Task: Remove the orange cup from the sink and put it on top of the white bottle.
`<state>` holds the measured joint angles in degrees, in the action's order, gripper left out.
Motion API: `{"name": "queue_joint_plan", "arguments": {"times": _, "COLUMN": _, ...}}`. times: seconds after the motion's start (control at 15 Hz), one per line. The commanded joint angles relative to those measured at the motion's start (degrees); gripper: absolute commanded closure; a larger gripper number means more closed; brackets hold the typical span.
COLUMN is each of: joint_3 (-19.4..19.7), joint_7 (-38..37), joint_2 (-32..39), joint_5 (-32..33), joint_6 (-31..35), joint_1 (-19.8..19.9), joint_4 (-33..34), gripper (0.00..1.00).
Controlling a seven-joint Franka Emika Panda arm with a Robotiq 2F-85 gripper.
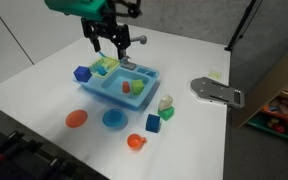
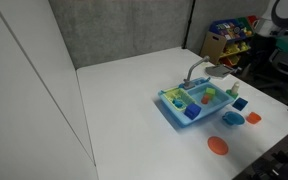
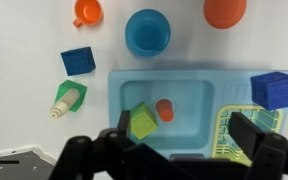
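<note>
The orange cup (image 3: 165, 109) stands in the basin of the light-blue sink (image 3: 194, 80), beside a green cube (image 3: 142, 121). In an exterior view the cup (image 1: 125, 87) shows as a small orange spot in the sink (image 1: 104, 92). The white bottle (image 3: 67, 98) rests on a green block beside the sink; it also shows in an exterior view (image 1: 165, 104). My gripper (image 3: 184, 135) is open and empty above the sink, one finger near the green cube and the other over the yellow-green rack (image 3: 234, 145). In an exterior view the gripper (image 1: 114, 45) hangs above the sink's back edge.
A blue cube (image 3: 274, 89) sits at the rack end of the sink. On the table lie another blue cube (image 3: 78, 61), a blue bowl (image 3: 147, 32), an orange mug (image 3: 86, 12) and an orange disc (image 3: 225, 10). A grey metal plate (image 1: 216, 90) lies near the table's edge.
</note>
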<state>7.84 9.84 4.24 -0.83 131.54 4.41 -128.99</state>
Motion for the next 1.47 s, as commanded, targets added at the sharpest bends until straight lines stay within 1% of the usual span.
{"name": "queue_joint_plan", "arguments": {"times": 0.0, "joint_3": -1.0, "joint_7": -1.4, "joint_2": 6.0, "joint_5": -0.5, "joint_6": 3.6, "joint_1": 0.8, "joint_4": 2.6, "gripper": 0.00}}
{"name": "queue_joint_plan", "arguments": {"times": 0.2, "joint_3": -1.2, "joint_7": -2.7, "joint_2": 9.9, "joint_5": -0.4, "joint_6": 7.4, "joint_1": 1.0, "joint_4": 2.5, "gripper": 0.00}}
{"name": "queue_joint_plan", "arguments": {"times": 0.4, "joint_3": -1.2, "joint_7": -4.3, "joint_2": 13.2, "joint_5": -0.4, "joint_6": 9.3, "joint_1": 1.1, "joint_4": 2.8, "gripper": 0.00}}
{"name": "queue_joint_plan", "arguments": {"times": 0.53, "joint_3": -1.6, "joint_7": -4.0, "joint_2": 13.4, "joint_5": -1.3, "joint_6": 7.5, "joint_1": 1.6, "joint_4": 3.3, "gripper": 0.00}}
{"name": "queue_joint_plan", "arguments": {"times": 0.6, "joint_3": -1.4, "joint_7": -3.6, "joint_2": 12.8, "joint_5": 0.3, "joint_6": 9.1, "joint_1": 1.3, "joint_4": 1.4, "gripper": 0.00}}
{"name": "queue_joint_plan", "arguments": {"times": 0.93, "joint_3": -1.6, "joint_7": -3.6, "joint_2": 13.4, "joint_5": -0.3, "joint_6": 9.0, "joint_1": 1.5, "joint_4": 2.1, "gripper": 0.00}}
{"name": "queue_joint_plan", "arguments": {"times": 1.0, "joint_3": -1.4, "joint_7": -4.4, "joint_2": 14.1, "joint_5": 0.1, "joint_6": 9.0, "joint_1": 1.3, "joint_4": 2.8, "gripper": 0.00}}
{"name": "queue_joint_plan", "arguments": {"times": 1.07, "joint_3": -1.9, "joint_7": -3.4, "joint_2": 15.0, "joint_5": -0.6, "joint_6": 8.6, "joint_1": 1.5, "joint_4": 3.6, "gripper": 0.00}}
{"name": "queue_joint_plan", "arguments": {"times": 1.4, "joint_3": -3.7, "joint_7": -3.4, "joint_2": 20.1, "joint_5": -0.7, "joint_6": 8.9, "joint_1": 0.9, "joint_4": 7.9, "gripper": 0.00}}
